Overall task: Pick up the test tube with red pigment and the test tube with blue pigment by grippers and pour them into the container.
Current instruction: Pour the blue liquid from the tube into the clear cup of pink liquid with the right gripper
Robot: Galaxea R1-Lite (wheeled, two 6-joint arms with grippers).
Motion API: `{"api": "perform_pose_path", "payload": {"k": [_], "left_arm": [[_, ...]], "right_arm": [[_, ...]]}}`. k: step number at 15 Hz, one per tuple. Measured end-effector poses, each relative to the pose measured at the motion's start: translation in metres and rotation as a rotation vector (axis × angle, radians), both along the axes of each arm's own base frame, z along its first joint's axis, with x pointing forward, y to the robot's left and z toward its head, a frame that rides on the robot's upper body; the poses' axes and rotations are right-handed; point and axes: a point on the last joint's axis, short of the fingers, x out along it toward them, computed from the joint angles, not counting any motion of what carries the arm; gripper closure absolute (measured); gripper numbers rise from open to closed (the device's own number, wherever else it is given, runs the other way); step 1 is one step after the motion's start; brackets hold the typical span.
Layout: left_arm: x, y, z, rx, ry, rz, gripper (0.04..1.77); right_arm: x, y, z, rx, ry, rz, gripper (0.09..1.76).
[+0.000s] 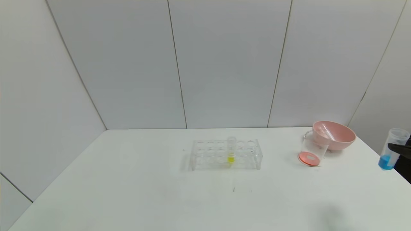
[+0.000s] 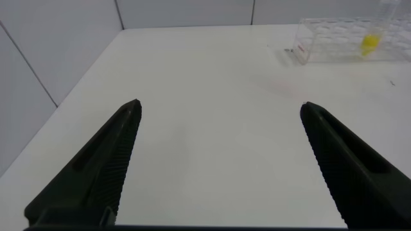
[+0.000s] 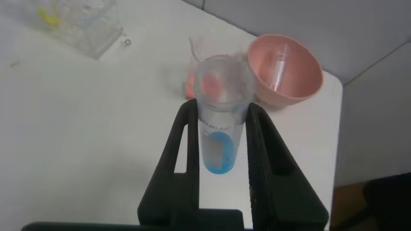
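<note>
Your right gripper (image 3: 221, 138) clamped on the test tube with blue pigment (image 3: 220, 115) at the table's (image 1: 144, 192) right edge, only your left wrist view showing the left gripper (image 2: 221, 138) spread wide, one container (image 1: 312, 150) holding red beside one pink bowl (image 1: 335, 134), one rack (image 1: 226, 154), one yellow tube (image 1: 231, 150).

I count three tubes: blue (image 1: 392, 149), yellow (image 1: 231, 150), and an empty one (image 1: 328, 131). One rack (image 1: 225, 154), one beaker (image 1: 312, 150), one pink bowl (image 1: 334, 135).
</note>
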Motion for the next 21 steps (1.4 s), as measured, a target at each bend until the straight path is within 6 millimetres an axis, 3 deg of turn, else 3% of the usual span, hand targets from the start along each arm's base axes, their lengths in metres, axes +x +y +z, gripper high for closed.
{"api": "perform_pose_path", "payload": {"k": [5,8,11,14,18,21], "left_arm": [[0.0,0.0,0.0,0.0,0.0,0.0,0.05],[0.0,0.0,0.0,0.0,0.0,0.0,0.05],[0.0,0.0,0.0,0.0,0.0,0.0,0.05],[0.0,0.0,0.0,0.0,0.0,0.0,0.05],[0.0,0.0,0.0,0.0,0.0,0.0,0.05],[0.0,0.0,0.0,0.0,0.0,0.0,0.05]], "right_arm": [[0.056,-0.046,0.012,-0.223,0.002,0.023,1.35],[0.093,-0.057,0.006,-0.335,0.053,0.04,1.35],[0.128,-0.048,-0.007,-0.426,0.102,0.061,1.35],[0.151,-0.032,-0.013,-0.481,0.111,0.115,1.35],[0.167,-0.017,-0.015,-0.53,0.17,0.163,1.35],[0.174,-0.01,-0.002,-0.596,0.202,0.158,1.35]]}}
